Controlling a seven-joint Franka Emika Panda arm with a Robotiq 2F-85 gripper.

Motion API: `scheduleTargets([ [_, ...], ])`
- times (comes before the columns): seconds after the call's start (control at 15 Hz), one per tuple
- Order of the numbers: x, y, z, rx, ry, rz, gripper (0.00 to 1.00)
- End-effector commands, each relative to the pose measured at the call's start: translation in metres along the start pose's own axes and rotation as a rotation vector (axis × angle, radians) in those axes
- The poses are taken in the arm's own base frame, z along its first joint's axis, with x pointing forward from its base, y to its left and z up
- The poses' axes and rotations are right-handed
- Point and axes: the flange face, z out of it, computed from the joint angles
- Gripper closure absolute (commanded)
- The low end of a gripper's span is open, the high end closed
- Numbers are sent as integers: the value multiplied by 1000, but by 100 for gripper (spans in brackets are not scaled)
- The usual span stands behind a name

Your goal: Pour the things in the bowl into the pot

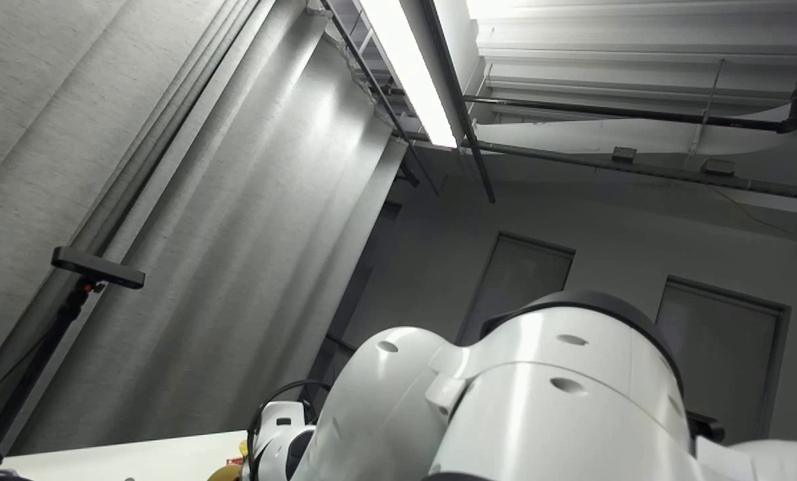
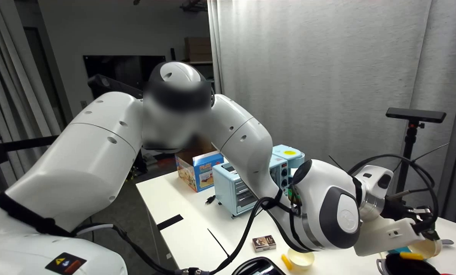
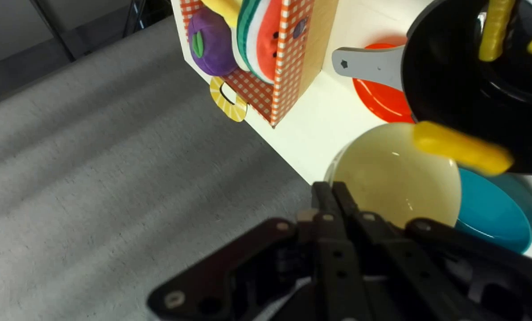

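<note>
The cream bowl (image 3: pixel 395 178) is held tilted, its open side toward the black pot (image 3: pixel 448 98). My gripper (image 3: pixel 332 185) is shut on the bowl's rim, one finger inside and one outside. A blurred yellow stick (image 3: pixel 464 149) is at the bowl's lip, over the pot's near edge. More yellow sticks (image 3: pixel 495 35) show in the pot. In an exterior view the bowl (image 2: pixel 426 248) hangs from my gripper (image 2: pixel 430 233) beside the pot (image 2: pixel 405 265), with a yellow stick (image 2: pixel 411 256) above the pot's opening. The bowl's inside otherwise looks bare.
A teal bowl (image 3: pixel 493 214) and a red plate (image 3: pixel 384 100) lie under and beside the pot. A checkered box of plush fruit (image 3: pixel 288 67) stands near the table edge. A light-blue toaster oven (image 2: pixel 247 187), small box (image 2: pixel 264 243) and cream dish (image 2: pixel 301 259) are also on the table.
</note>
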Motion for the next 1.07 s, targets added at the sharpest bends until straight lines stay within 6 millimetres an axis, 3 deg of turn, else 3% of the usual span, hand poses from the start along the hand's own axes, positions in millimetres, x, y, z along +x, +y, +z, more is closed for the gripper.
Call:
scheduleTargets([
  [0.0, 0, 4, -3, -75, 44, -68, 99],
  [0.53, -4, 2, -4, -112, 37, -30, 99],
  [1.0, -10, -12, -3, -98, 26, 233, 99],
])
